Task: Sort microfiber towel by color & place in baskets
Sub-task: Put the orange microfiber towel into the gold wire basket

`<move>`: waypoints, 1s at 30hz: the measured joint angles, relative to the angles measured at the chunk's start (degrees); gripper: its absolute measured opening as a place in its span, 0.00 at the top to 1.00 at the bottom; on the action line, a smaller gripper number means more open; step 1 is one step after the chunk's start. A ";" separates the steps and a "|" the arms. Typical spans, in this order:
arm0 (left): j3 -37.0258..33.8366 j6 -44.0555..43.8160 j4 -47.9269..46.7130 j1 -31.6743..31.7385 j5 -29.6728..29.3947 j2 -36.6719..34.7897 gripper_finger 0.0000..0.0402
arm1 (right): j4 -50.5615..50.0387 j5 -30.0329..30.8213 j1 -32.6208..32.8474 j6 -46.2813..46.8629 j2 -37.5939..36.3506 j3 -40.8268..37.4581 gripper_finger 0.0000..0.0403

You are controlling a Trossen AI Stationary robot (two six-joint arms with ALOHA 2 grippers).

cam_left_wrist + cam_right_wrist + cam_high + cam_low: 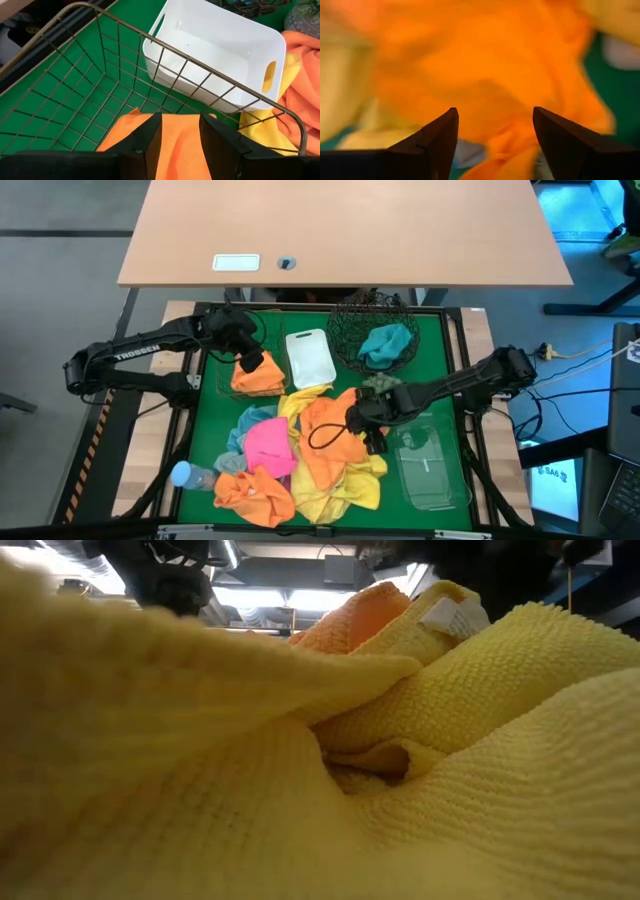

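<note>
A dark square wire basket (225, 385) (100, 85) at the table's left holds an orange towel (257, 375) (180, 145). My left gripper (250, 362) (179, 142) is just above that towel, open, with the cloth showing in the gap between its fingers. My right gripper (360, 423) (495, 135) hangs open, pointing down, close over another orange towel (330, 438) (485, 75) on top of the pile. The pile also has yellow (340, 490) (400, 790), pink (268, 445) and light blue towels. A teal towel (386, 343) lies in the round black mesh basket (345, 330). My left gripper has a finger on either side of the top of the orange towel (180, 160), coming slanting down from the table's left. The towel lies in the wire basket. Whether the fingers touch the cloth, I cannot tell.
An empty white tub (310, 357) (215, 55) stands beside the wire basket. A clear tray (432, 470) sits at the near right. A bottle with a blue cap (190, 476) lies at the near left, and a spiky ball plant (380, 383) is near the mesh basket.
</note>
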 joint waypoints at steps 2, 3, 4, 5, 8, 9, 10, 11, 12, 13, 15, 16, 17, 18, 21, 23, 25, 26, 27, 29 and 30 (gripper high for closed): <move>0.00 -0.01 0.02 0.00 0.00 0.00 0.69 | 0.07 4.83 0.00 2.07 0.00 -0.63 0.37; 0.00 -0.02 0.01 0.00 0.00 0.00 0.69 | 0.15 7.18 0.00 2.77 0.00 -0.87 0.37; 0.00 -0.03 0.01 0.00 0.00 0.00 0.69 | 0.41 9.05 0.00 3.01 0.00 -1.06 0.37; 0.00 -0.03 0.01 0.00 0.00 0.00 0.69 | 0.78 10.25 0.00 3.05 0.00 -1.22 0.37; 0.00 -0.03 0.01 -0.02 0.01 0.00 0.69 | 3.31 10.64 0.00 2.96 0.00 -2.23 0.37; 0.00 -0.03 0.03 -0.02 0.02 0.00 0.69 | 4.53 10.65 0.00 2.81 0.00 -2.70 0.37; 0.00 -0.03 0.02 -0.02 0.00 0.00 0.69 | 5.90 10.63 0.00 2.53 0.00 -3.26 0.37; 0.00 -0.02 0.03 -0.02 0.00 0.00 0.69 | 7.14 10.63 0.00 2.38 0.00 -3.85 0.37; 0.00 -0.02 0.03 -0.02 0.00 0.00 0.69 | 8.04 10.64 0.00 2.35 0.00 -4.44 0.37; 0.00 -0.03 0.02 -0.02 0.01 0.00 0.69 | 8.50 10.63 0.00 2.35 0.00 -4.95 0.37; 0.00 -0.01 0.03 -0.02 0.00 0.00 0.69 | 8.65 10.61 0.00 2.33 0.00 -5.74 0.37; 0.00 -0.03 0.03 -0.02 0.00 0.00 0.69 | 8.76 10.63 0.00 2.33 0.00 -6.11 0.37; 0.00 -0.01 0.05 -0.02 0.00 0.00 0.69 | 9.23 10.62 -0.08 2.31 -0.01 -6.62 0.37; 0.00 -0.01 0.17 -0.02 0.01 0.00 0.69 | 9.83 10.58 -0.35 2.31 -0.02 -7.24 0.37; 0.00 -0.01 0.67 -0.02 0.01 0.00 0.69 | 11.92 10.06 -0.94 2.22 -0.02 -9.24 0.37; 0.00 -0.01 0.93 -0.02 0.01 0.00 0.69 | 14.38 9.72 -1.33 2.09 -0.02 -10.54 0.37; 0.00 -0.01 0.95 -0.02 0.00 0.00 0.69 | 16.34 9.29 -2.03 1.86 -0.04 -11.79 0.37; 0.00 -0.01 1.00 -0.02 0.00 0.00 0.69 | 17.37 8.64 -2.36 1.76 -0.03 -12.38 0.37; 0.00 -0.01 1.04 -0.02 0.00 0.00 0.69 | 18.27 7.53 -2.75 1.52 -0.02 -12.89 0.37; 0.00 -0.01 1.08 -0.02 0.01 0.00 0.69 | 19.17 6.00 -3.19 0.91 -0.04 -13.77 0.37; 0.00 -0.01 1.08 -0.02 0.01 0.00 0.69 | 19.60 5.66 -3.48 0.88 -0.04 -14.14 0.37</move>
